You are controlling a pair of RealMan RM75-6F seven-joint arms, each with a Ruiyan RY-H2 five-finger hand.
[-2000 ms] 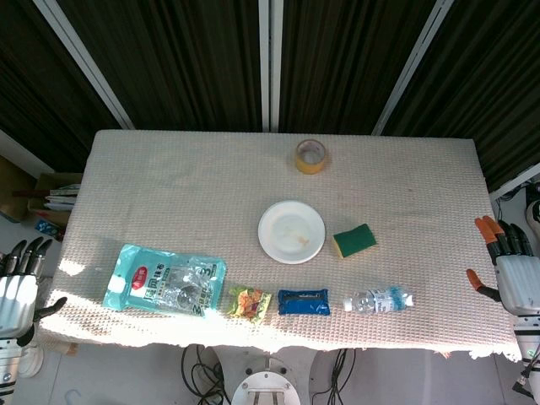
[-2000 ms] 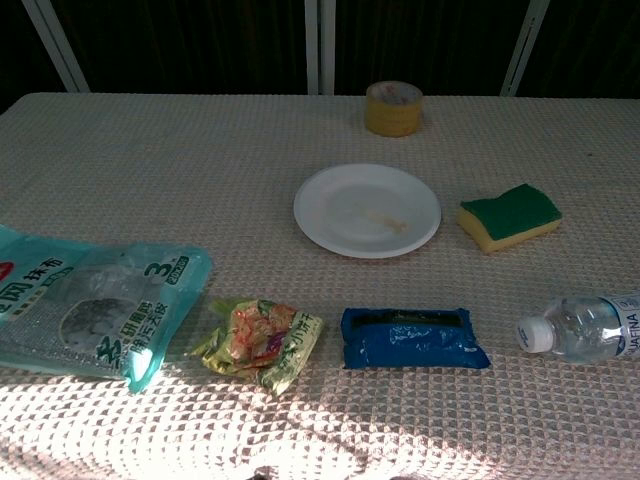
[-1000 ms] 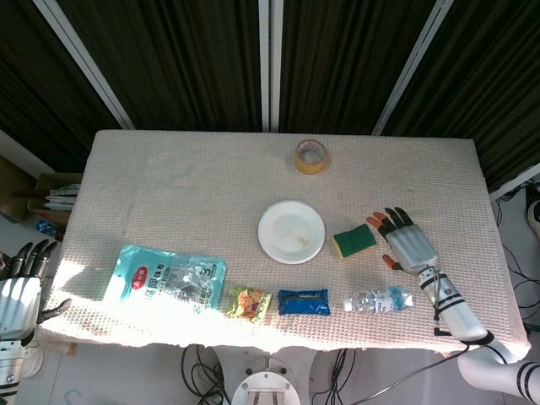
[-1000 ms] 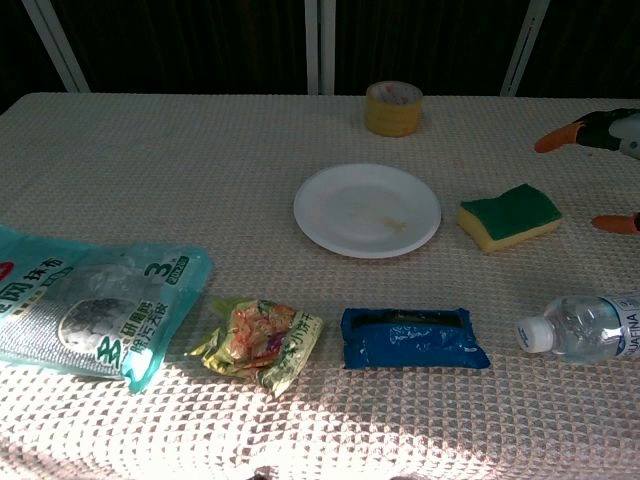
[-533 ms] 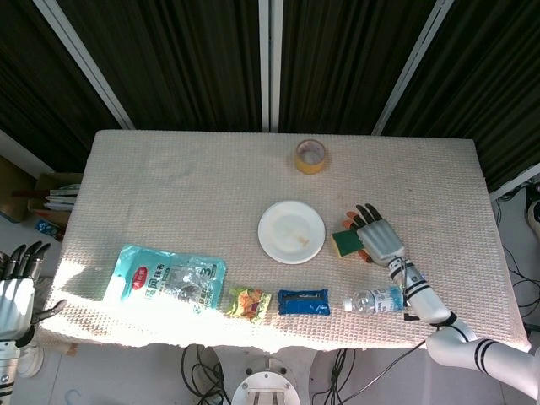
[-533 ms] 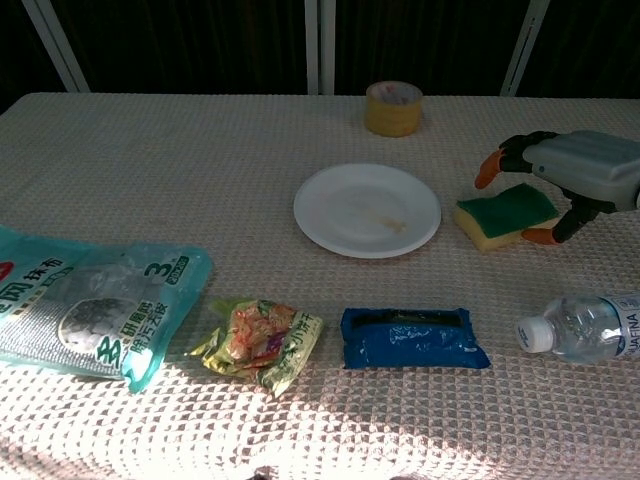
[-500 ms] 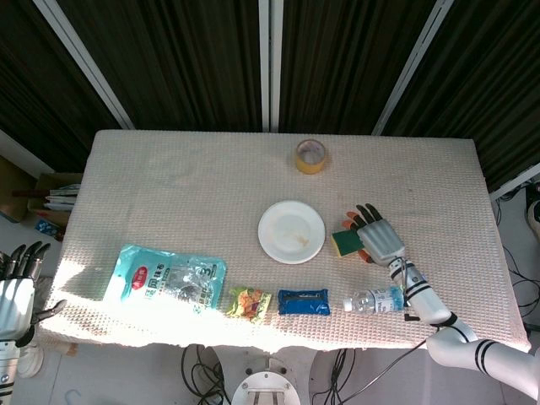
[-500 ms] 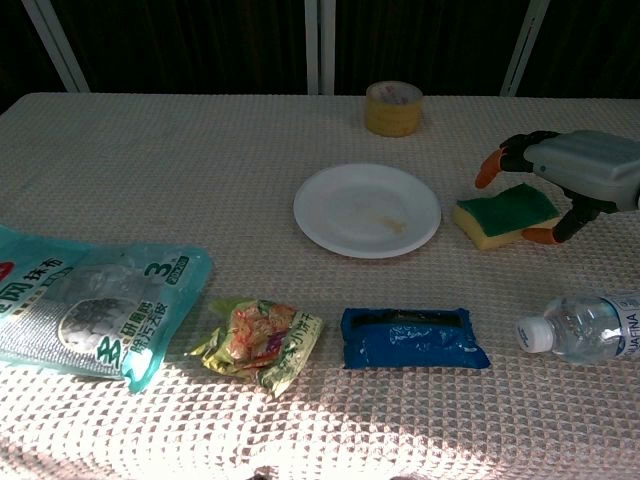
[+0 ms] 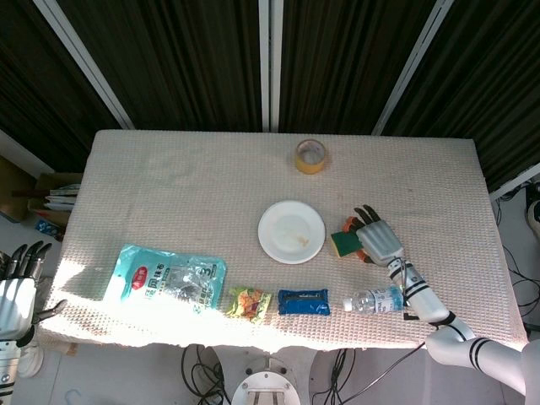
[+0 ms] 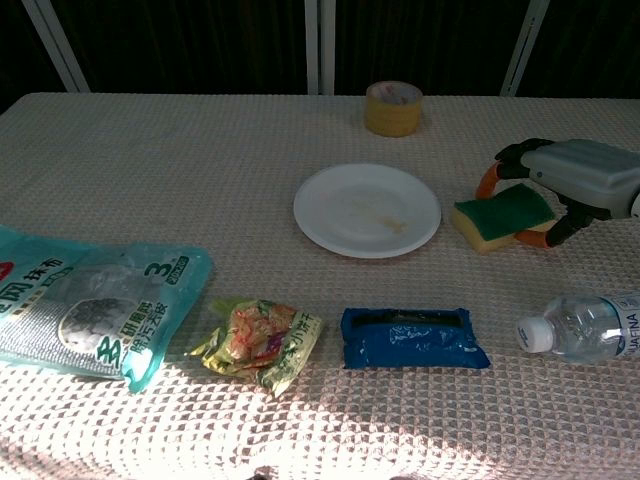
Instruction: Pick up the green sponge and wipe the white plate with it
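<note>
- Right of the white plate [image 10: 366,209], the green sponge [image 10: 497,214] lies on the counter [image 10: 200,140], the right hand [image 10: 570,180] cupped over it, fingertips touching.
- Left hand [image 9: 15,295] spread off the counter's edge.
- Teal pouch [image 10: 80,305] shows a "3"; bottle [image 10: 585,326] label partly cut off.
- Bare cloth lies behind the tape roll [image 10: 393,107].

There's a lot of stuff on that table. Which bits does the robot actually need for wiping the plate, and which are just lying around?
Needed for the job:
green sponge
white plate
right hand, fingers curled around the sponge

Just lying about:
tape roll
water bottle
blue packet
snack packet
teal bag
left hand, off the table's edge
</note>
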